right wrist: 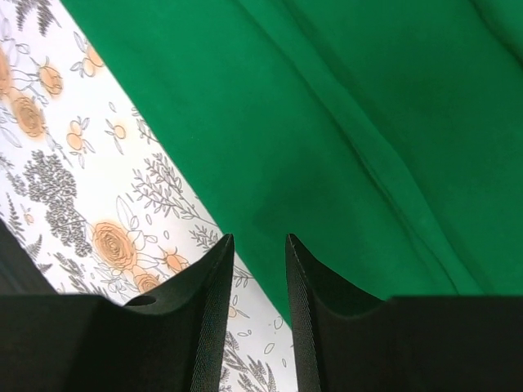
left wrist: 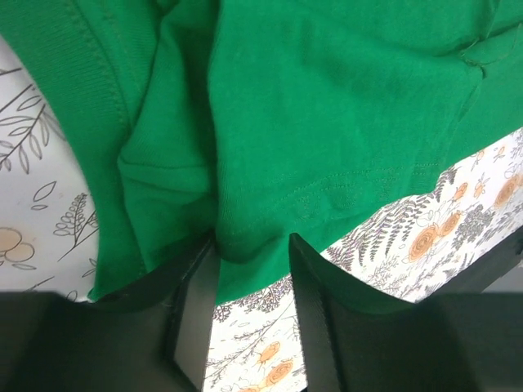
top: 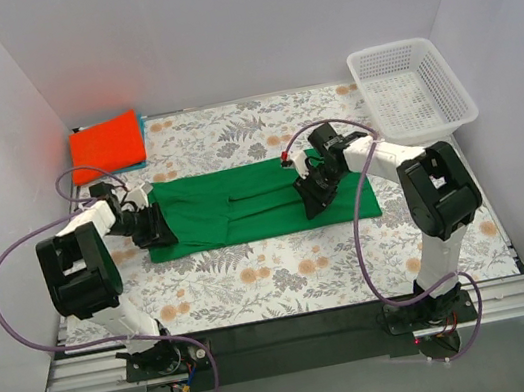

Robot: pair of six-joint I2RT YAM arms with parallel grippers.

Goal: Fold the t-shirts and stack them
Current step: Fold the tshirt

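Shirts show in three colours. Far behind the left gripper (top: 154, 227) and off to its left, the orange shirt (top: 105, 142) lies folded in the back corner. It rests on a blue shirt (top: 144, 141), of which only a thin edge shows.

The left gripper sits low at the left end of the green shirt (top: 243, 204), which lies flat in a long band reaching across to the right gripper (top: 315, 195). Seen from the left wrist, the jaws stand partly apart. The shirt's stitched hem reaches in between the fingertips (left wrist: 208, 269), and the tablecloth (top: 286, 273) shows through the rest of the gap, so nothing is clamped.

The right gripper hangs over the shirt's near edge, a little short of its right end. From the right wrist its jaws are narrowly apart and hold nothing. Tablecloth shows between the fingers, and the green edge runs just past the left fingertip.

Behind this gripper and to its right, a white mesh basket (top: 389, 50) stands in the back corner, well apart from the shirt.

The tablecloth is white, printed with grey leaves and orange flowers. Plain white walls (top: 233, 28) close in three sides, and the left one glows orange beside the folded shirt. A metal rail (top: 297, 337) along the near edge carries both arm bases. Purple cables (top: 10, 261) loop out from each arm.
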